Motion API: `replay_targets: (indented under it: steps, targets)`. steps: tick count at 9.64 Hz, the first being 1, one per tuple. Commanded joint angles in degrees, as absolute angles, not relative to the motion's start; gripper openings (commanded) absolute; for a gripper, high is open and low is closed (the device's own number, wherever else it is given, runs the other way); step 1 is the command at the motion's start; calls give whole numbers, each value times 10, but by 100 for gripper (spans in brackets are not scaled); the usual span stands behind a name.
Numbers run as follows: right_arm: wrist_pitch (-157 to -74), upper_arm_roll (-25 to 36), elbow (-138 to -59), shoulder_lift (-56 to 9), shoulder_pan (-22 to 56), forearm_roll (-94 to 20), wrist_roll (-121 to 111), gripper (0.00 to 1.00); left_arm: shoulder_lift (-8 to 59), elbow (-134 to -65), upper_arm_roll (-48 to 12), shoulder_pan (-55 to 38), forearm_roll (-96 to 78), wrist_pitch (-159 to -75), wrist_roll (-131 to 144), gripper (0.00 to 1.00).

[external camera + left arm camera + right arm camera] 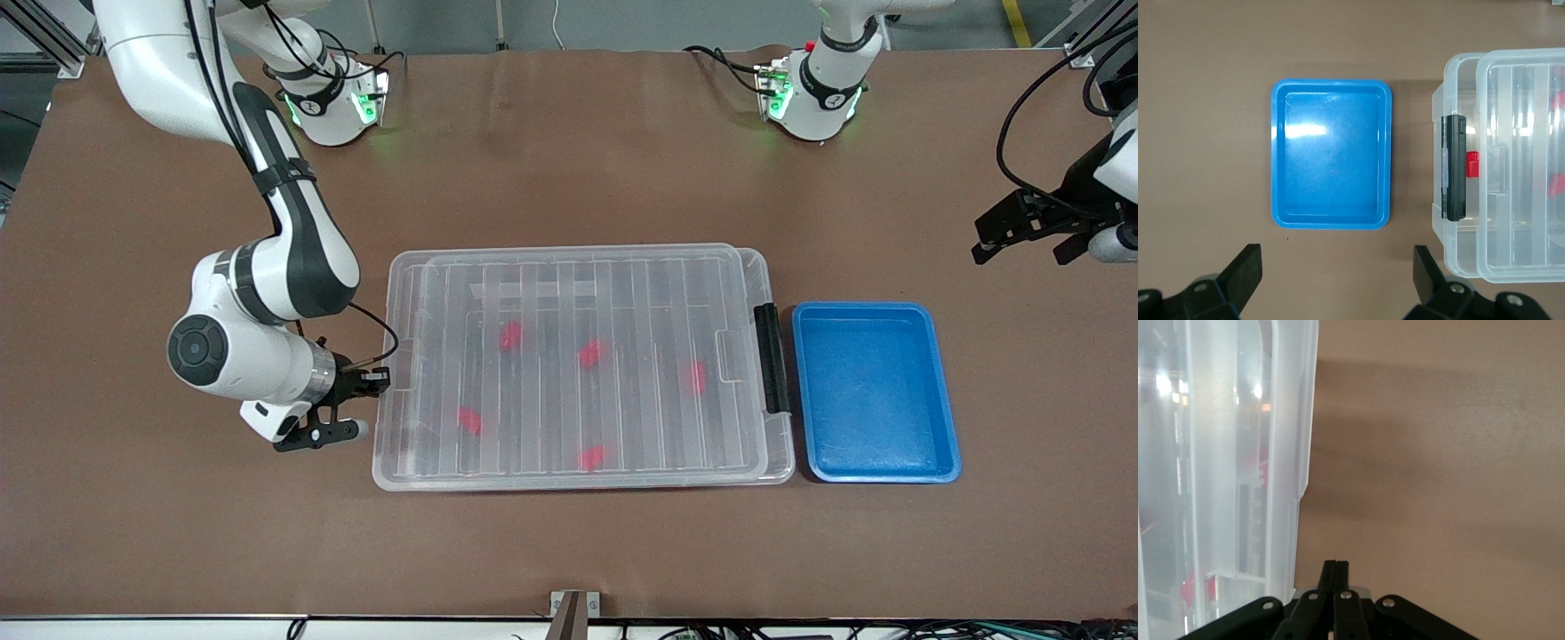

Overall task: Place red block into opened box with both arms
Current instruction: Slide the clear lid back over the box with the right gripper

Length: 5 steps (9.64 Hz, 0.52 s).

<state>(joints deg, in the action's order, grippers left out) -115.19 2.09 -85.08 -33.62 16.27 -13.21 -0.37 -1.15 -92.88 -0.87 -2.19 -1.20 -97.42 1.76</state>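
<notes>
Right tool point(378, 382) clenched, empty, at box point(582, 366) end rim; left tool point(1335, 270) released over bare worktop point(569, 551) near blue tray point(876, 391); no legible writing.

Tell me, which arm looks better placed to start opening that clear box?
Probably the right. Its end effector, shut, sits low against the lid's edge at its end of the box. The left end effector hangs open, away from the box past the blue tray.

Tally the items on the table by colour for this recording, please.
Red blocks inside the box, seen through the lid: 5 (one at)
Clear box with lid: 1
Blue tray: 1
Total: 7
</notes>
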Motion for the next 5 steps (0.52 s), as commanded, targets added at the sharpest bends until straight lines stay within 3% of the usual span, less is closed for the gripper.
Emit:
replay_targets:
  steps: [1, 2, 3, 5]
  targets:
    - [-1155, 11, -842, -340, 155, -142, 4, 4, 11, -915, -4, -23, -22, -950, 4, 100]
    - [-1151, 12, -840, -333, 148, -135, 0, 35, 11, -915, -4, -24, -20, -947, -6, 100]
    - [-1127, 16, -841, -315, 131, -129, 4, 99, 11, -915, -4, -24, -19, -946, -11, 100]
    - [-1073, 19, -844, -233, 93, -26, 89, 100, 11, -914, -4, -25, -14, -944, -9, 100]
